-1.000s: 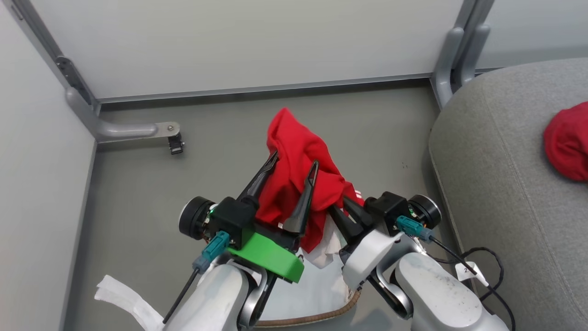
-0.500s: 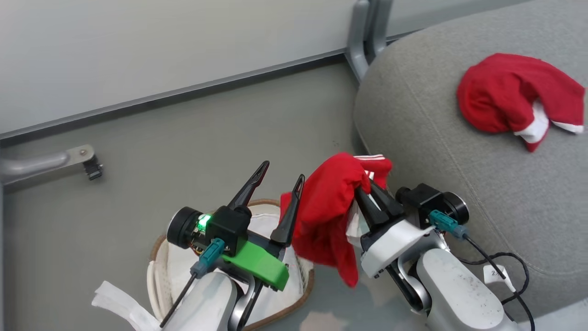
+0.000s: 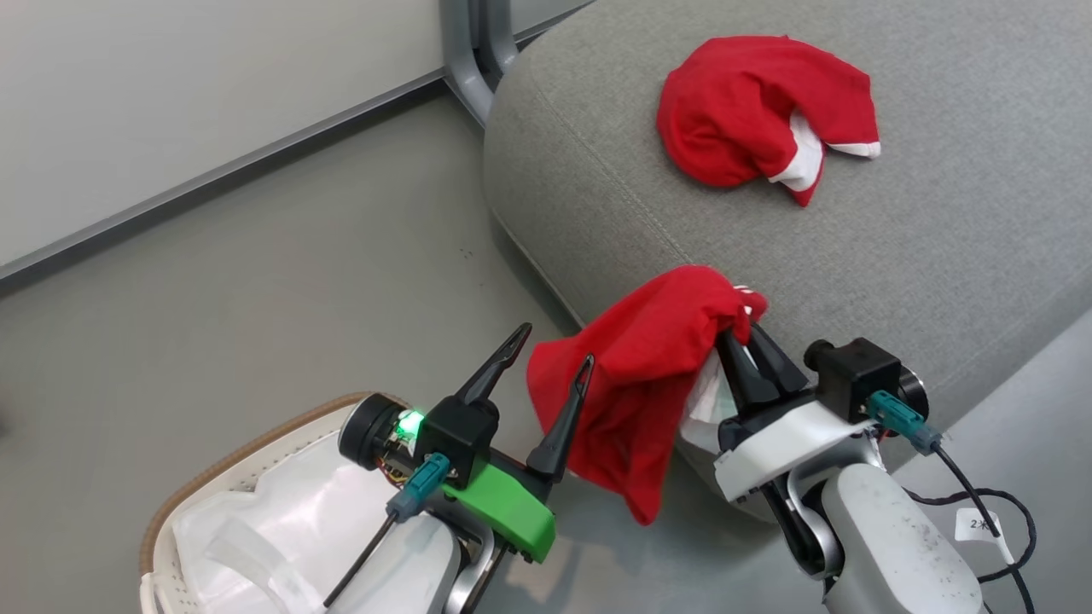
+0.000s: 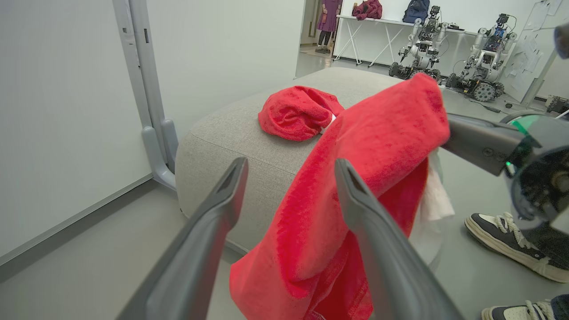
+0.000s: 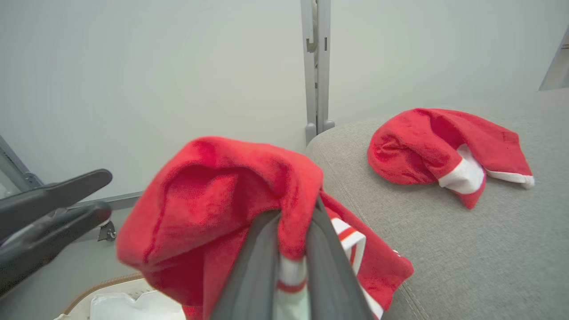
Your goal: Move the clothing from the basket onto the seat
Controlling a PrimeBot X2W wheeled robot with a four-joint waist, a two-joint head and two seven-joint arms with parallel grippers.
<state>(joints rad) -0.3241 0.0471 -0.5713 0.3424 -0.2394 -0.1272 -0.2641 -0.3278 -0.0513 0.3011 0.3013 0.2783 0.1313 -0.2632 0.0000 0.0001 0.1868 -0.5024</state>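
A red garment with white stripes [image 3: 648, 384] hangs from my right gripper [image 3: 744, 337], which is shut on its top fold right at the near edge of the grey seat [image 3: 938, 239]. In the right wrist view the fabric [image 5: 213, 191] bunches over the closed fingers of that gripper [image 5: 293, 211]. My left gripper [image 3: 554, 345] stands open just left of the hanging cloth, holding nothing; the left wrist view shows its spread fingers [image 4: 290, 163] beside the garment [image 4: 378, 146]. Another red and white garment [image 3: 751, 107] lies crumpled on the seat. The basket [image 3: 213, 465] sits at lower left, showing its white liner.
A grey metal post [image 3: 473, 51] stands against the pale wall behind the seat's corner. A black cable [image 3: 981, 512] trails from my right arm. In the left wrist view a person's shoes [image 4: 502, 235] stand on the floor at the right, and other robots [image 4: 422, 44] are parked far back.
The camera has swung right, bringing the seat into view. My right gripper has carried the garment from above the basket to the seat's edge. The cloth is no longer between the left fingers.
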